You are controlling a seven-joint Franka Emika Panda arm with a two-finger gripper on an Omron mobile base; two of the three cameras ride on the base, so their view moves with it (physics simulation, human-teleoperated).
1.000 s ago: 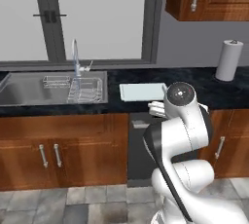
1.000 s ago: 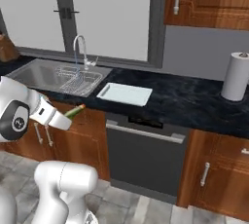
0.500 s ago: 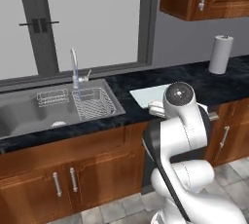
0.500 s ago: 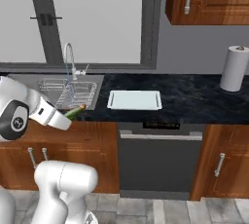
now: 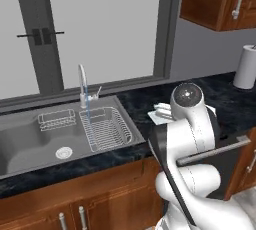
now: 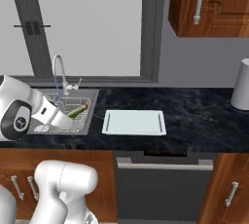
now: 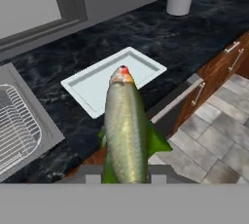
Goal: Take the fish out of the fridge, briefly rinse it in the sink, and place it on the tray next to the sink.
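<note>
Left base view: water runs from the faucet [image 5: 82, 81] into the sink [image 5: 30, 141]. Right base view: my gripper [image 6: 68, 117] pinches the fish [image 6: 78, 110] short of the counter. Hand view: the tray [image 7: 92, 89] lies beyond the fish's head; I should rinse first, keeping the grip firm.

tray [image 6: 134, 122] on counter [image 6: 204, 121] right of sink [image 6: 73, 118], faucet [image 6: 59, 74] behind
</note>
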